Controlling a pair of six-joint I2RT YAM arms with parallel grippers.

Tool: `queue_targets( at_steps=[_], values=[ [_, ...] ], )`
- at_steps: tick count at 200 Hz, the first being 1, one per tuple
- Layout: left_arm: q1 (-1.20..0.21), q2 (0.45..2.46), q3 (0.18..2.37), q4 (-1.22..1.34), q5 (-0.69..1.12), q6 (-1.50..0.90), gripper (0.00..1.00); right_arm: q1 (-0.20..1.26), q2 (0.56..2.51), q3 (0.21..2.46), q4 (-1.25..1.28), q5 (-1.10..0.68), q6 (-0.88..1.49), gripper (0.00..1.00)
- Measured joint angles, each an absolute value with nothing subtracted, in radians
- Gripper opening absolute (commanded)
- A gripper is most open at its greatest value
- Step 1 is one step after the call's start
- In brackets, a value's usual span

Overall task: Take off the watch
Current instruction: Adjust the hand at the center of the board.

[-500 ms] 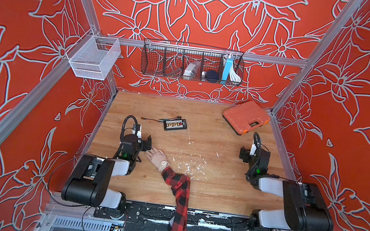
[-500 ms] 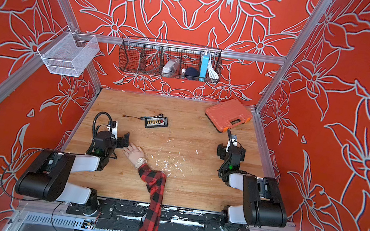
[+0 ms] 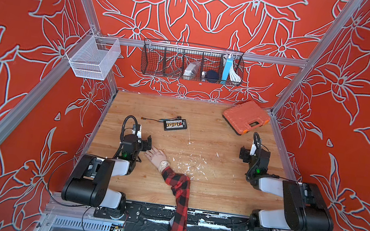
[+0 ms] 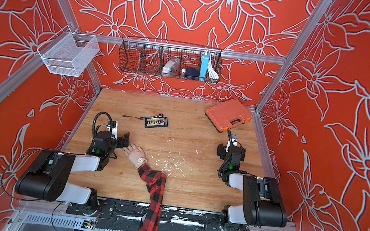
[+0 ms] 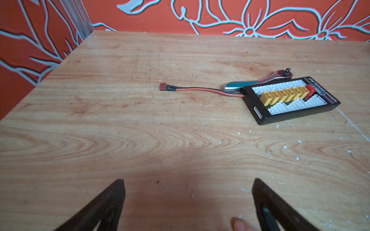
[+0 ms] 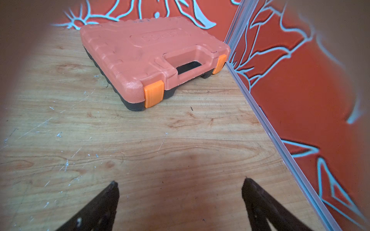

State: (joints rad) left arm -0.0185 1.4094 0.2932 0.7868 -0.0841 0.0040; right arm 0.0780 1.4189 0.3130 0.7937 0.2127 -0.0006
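The watch (image 3: pixel 162 165) (image 4: pixel 140 160), cream with a round pale face, sits on the wrist of a person's arm in a red-black plaid sleeve (image 3: pixel 179 188). The hand (image 3: pixel 157 155) lies flat on the wooden table. My left gripper (image 3: pixel 148 141) (image 4: pixel 125 140) (image 5: pixel 187 181) stands open just beyond the hand's fingers, low over the table, and one finger's tip (image 5: pixel 239 225) shows between its jaws. My right gripper (image 3: pixel 243 153) (image 4: pixel 222 151) (image 6: pixel 179 180) is open and empty at the table's right side, far from the watch.
A black rectangular board with yellow plugs and a red-black cable (image 3: pixel 175 124) (image 5: pixel 290 99) lies at the back middle, with a ratchet (image 5: pixel 260 81) behind it. An orange tool case (image 3: pixel 246 117) (image 6: pixel 154 58) sits back right. Two wire baskets (image 3: pixel 192 63) (image 3: pixel 93 58) hang on the walls.
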Motion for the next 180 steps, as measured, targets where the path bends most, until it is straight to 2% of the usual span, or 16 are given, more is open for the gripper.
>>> queue_targets(
  at_steps=[112,180],
  values=[
    [-0.001,1.409,0.308,0.749,-0.066,0.002,0.98,0.078,1.414,0.313,0.789,0.213,0.0,0.98],
    [-0.04,1.284,0.484,0.447,-0.13,-0.005,0.98,0.078,1.161,0.437,0.485,0.287,0.041,0.98]
  ],
)
